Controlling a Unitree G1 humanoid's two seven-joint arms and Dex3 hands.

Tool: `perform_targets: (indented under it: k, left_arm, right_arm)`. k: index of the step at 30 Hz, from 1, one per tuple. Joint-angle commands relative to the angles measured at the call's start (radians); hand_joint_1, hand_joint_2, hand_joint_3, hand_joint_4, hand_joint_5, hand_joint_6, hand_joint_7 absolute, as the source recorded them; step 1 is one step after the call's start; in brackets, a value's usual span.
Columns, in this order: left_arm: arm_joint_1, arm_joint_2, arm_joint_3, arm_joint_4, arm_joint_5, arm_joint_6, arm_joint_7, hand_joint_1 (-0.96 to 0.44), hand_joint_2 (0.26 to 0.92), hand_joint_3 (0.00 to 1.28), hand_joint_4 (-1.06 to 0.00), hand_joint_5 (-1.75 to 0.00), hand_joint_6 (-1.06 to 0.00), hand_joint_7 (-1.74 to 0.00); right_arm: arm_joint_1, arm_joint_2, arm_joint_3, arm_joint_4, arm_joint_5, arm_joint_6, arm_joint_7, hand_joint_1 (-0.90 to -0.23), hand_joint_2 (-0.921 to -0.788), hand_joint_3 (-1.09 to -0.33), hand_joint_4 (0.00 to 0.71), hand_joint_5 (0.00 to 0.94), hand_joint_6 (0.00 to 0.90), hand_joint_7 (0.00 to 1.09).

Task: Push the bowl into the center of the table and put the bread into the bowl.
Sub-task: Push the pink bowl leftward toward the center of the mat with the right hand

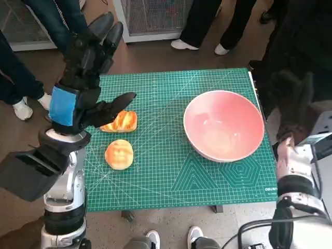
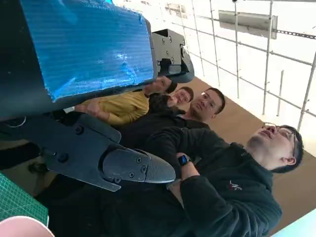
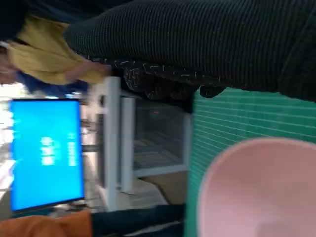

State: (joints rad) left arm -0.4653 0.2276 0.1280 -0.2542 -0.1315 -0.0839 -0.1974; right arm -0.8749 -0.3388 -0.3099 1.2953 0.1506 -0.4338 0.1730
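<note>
— Where's the bowl (image 1: 224, 125)?
— At three o'clock on the worktop (image 1: 171, 176); both breads (image 1: 119, 154) sit at nine.
— Fingers?
— Left hand (image 1: 85, 67) raised, spread, holding nothing. Right hand (image 1: 290, 104): can't tell.

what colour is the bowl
Pink, inside and out; the bowl shows best in the head view.

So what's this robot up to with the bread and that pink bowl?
It is meant to push the pink bowl to the middle of the green mat and drop bread in. The bowl sits empty toward the right side. The left hand hovers over two bread pieces, holding nothing. The gloved right hand is beside the bowl.
</note>
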Motion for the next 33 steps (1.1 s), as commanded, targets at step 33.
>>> perform_targets:
  k: [33]
  left_arm:
    - [0.006,0.005,0.005,-0.023,0.003,0.013,0.011,-0.41,0.921,0.22,-0.25,0.00,-0.01,-0.59]
  right_arm:
    - [0.064,0.110,0.004,0.019,-0.029,0.058,0.018,-0.558,-0.921,-0.828,0.363,0.006,0.330,0.27]
